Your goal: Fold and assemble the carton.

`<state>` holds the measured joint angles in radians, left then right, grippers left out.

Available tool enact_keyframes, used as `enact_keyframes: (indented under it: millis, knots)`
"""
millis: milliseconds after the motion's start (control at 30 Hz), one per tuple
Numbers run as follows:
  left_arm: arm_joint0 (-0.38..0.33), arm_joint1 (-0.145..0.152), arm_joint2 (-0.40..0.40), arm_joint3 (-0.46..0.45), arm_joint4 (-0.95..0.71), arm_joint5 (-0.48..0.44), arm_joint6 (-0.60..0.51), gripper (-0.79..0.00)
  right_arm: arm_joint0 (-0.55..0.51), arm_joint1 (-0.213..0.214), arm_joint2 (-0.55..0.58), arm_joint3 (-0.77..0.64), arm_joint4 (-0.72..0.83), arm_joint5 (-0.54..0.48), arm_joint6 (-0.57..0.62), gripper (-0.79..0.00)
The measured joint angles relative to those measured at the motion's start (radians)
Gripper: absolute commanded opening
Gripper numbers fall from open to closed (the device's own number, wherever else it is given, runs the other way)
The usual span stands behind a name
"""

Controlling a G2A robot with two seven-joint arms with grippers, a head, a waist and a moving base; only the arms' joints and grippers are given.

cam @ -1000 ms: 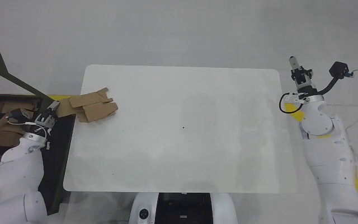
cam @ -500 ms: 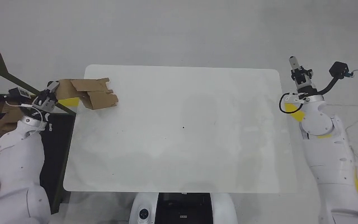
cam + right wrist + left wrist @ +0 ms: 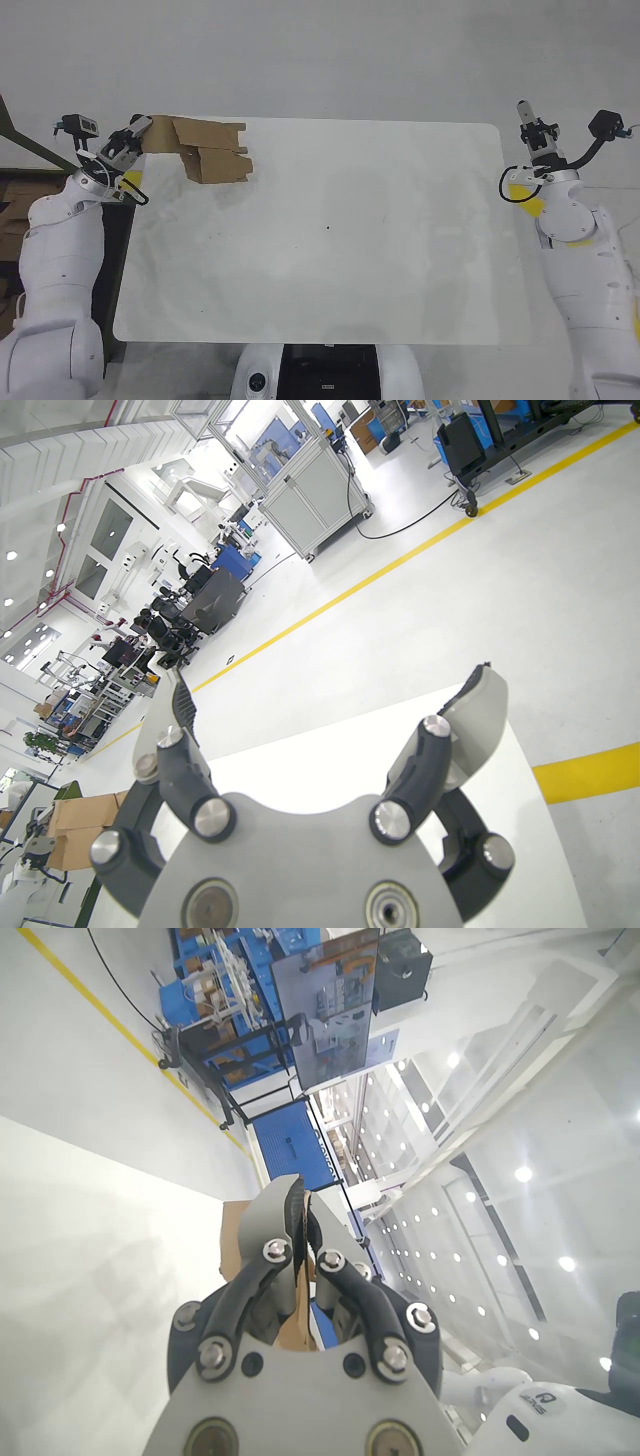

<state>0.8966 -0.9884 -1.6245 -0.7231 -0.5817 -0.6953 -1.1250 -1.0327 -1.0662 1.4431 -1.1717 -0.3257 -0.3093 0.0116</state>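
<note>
A flattened brown carton (image 3: 205, 150) hangs over the far left corner of the white table (image 3: 330, 250), its flaps spread toward the middle. My left gripper (image 3: 137, 135) is shut on the carton's left edge. In the left wrist view the cardboard edge is pinched between the fingers of the left gripper (image 3: 300, 1198), and more of the carton (image 3: 232, 1238) shows behind them. My right gripper (image 3: 527, 110) stands open beyond the table's far right corner, nothing in it (image 3: 327, 680). The right wrist view shows the carton (image 3: 85, 810) far across the table.
A dark bin with more flat cardboard (image 3: 12, 215) stands on the floor left of the table. Most of the white tabletop (image 3: 330, 300) is bare. Yellow floor tape (image 3: 350, 590) runs beyond the far edge.
My left arm has carried the carton from the table's left edge up and toward the far left corner, farther onto the table. The right arm has not moved.
</note>
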Motion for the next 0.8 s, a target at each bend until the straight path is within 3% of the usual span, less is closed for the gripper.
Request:
enact_keyframes:
  millis: [333,800]
  knots:
    - [-0.033,-0.059,0.188,-0.119,-0.048,0.032,-0.012,-0.785,0.0,0.0,0.0,0.0,0.0,0.0,0.0,0.0]
    - [-0.128,-0.149,0.444,-0.144,-0.084,0.068,-0.034,-0.785,0.0,0.0,0.0,0.0,0.0,0.0,0.0,0.0]
